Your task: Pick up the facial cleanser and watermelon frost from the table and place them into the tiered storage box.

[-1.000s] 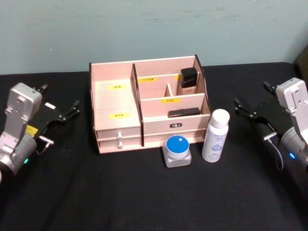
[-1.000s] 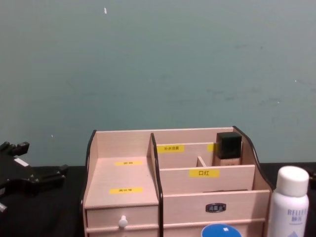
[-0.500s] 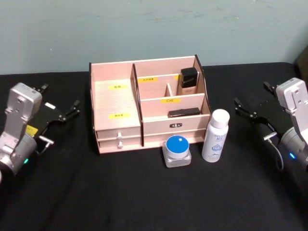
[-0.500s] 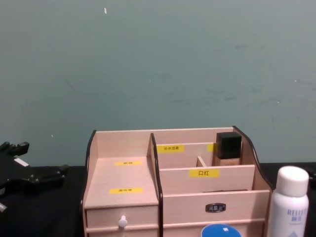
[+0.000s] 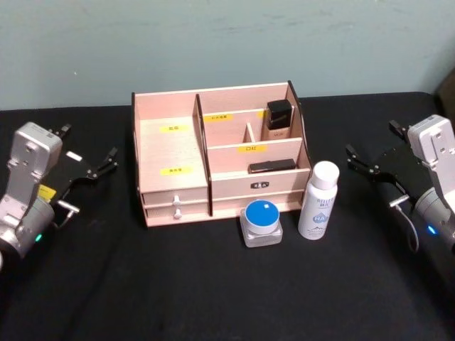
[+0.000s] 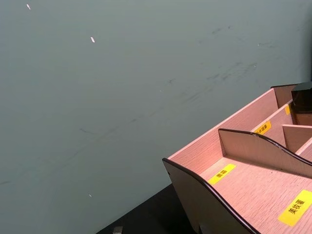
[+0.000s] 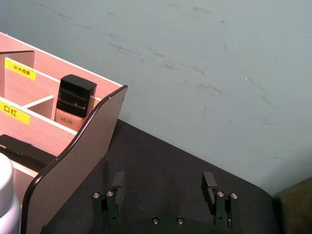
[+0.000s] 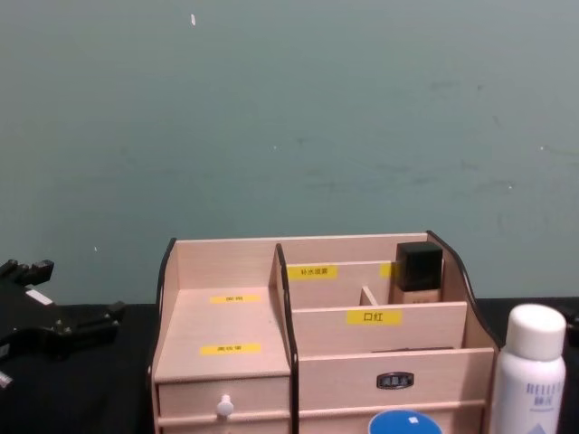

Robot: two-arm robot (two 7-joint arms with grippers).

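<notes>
Nothing has moved: left gripper (image 5: 89,142) and right gripper (image 7: 163,181) hang spread and empty, either side of the tiered storage box (image 5: 169,153). I judge the white bottle (image 5: 318,201), before its right corner, smooth and tippy: grip mid-body. The blue-lidded jar (image 5: 261,222), before its front, looks stiff: grip its sides.

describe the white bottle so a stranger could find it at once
Start at the wooden storage box. At its front right corner stands the white bottle, beside a squat blue-lidded jar. It is the tall, slim one with a blue label.
</notes>
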